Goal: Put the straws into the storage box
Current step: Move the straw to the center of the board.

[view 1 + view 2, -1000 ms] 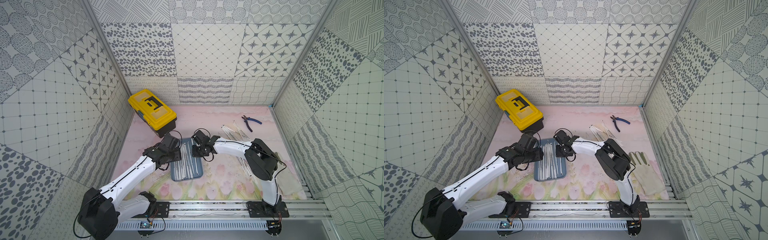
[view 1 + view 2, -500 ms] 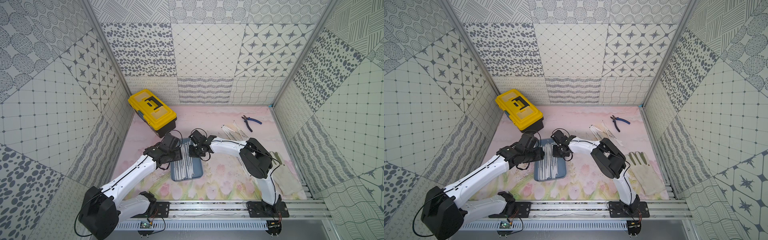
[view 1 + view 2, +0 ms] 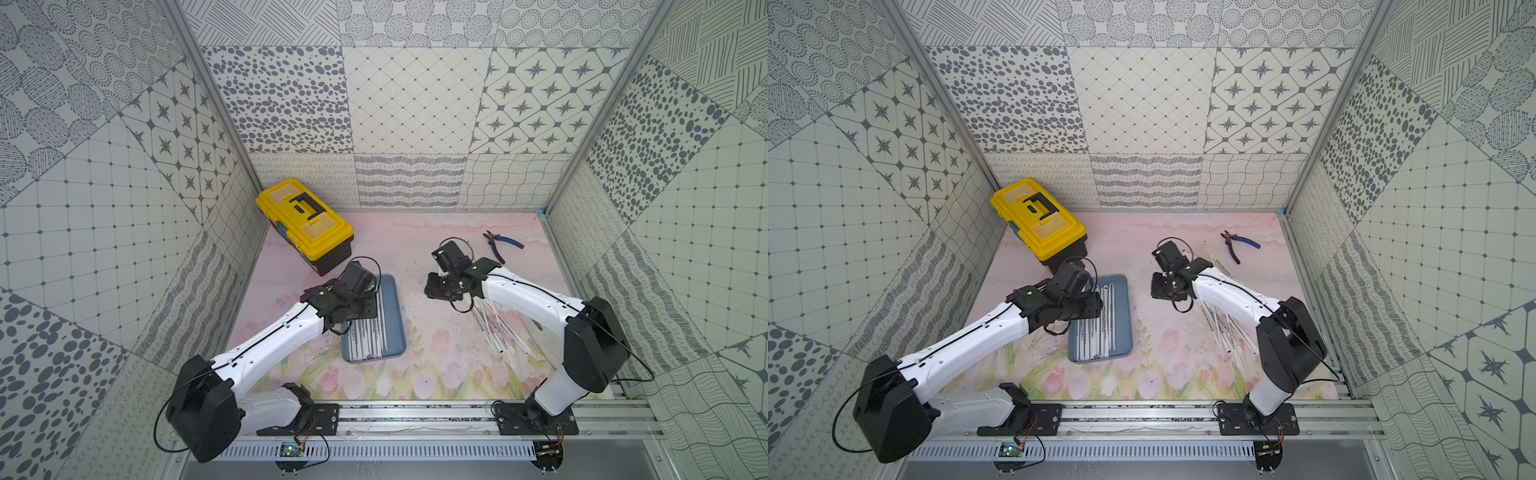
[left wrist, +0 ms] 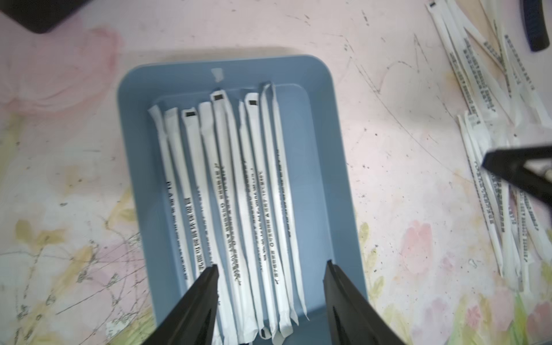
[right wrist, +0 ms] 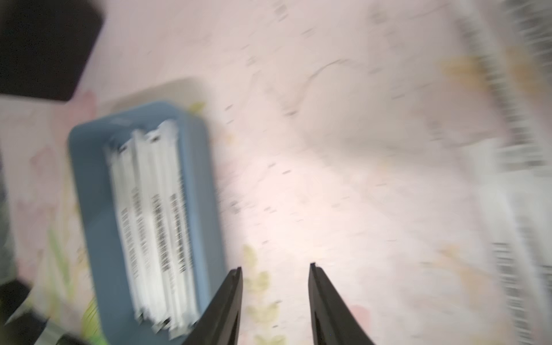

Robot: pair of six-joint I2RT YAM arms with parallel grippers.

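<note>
The storage box [image 3: 395, 332] is a blue-grey tray on the pink mat, seen in both top views [image 3: 1126, 320]. Several white-wrapped straws [image 4: 239, 185] lie lengthwise inside it. My left gripper [image 4: 270, 265] hovers over the tray's far half, open, with nothing between its jaws. More loose straws [image 3: 494, 328] lie in a heap on the mat to the right, partly under my right arm. My right gripper [image 5: 274, 267] is open and empty over bare mat, between the tray [image 5: 89, 194] and the heap; in a top view it [image 3: 434, 291] sits right of the tray.
A yellow toolbox [image 3: 305, 222] stands at the back left, close behind the tray. Blue-handled pliers [image 3: 500, 243] lie at the back right. Patterned walls close in the mat on three sides. A metal rail runs along the front.
My right gripper has left the tray's far end, swung right toward the loose straws, and opened. The left arm has hardly moved.
</note>
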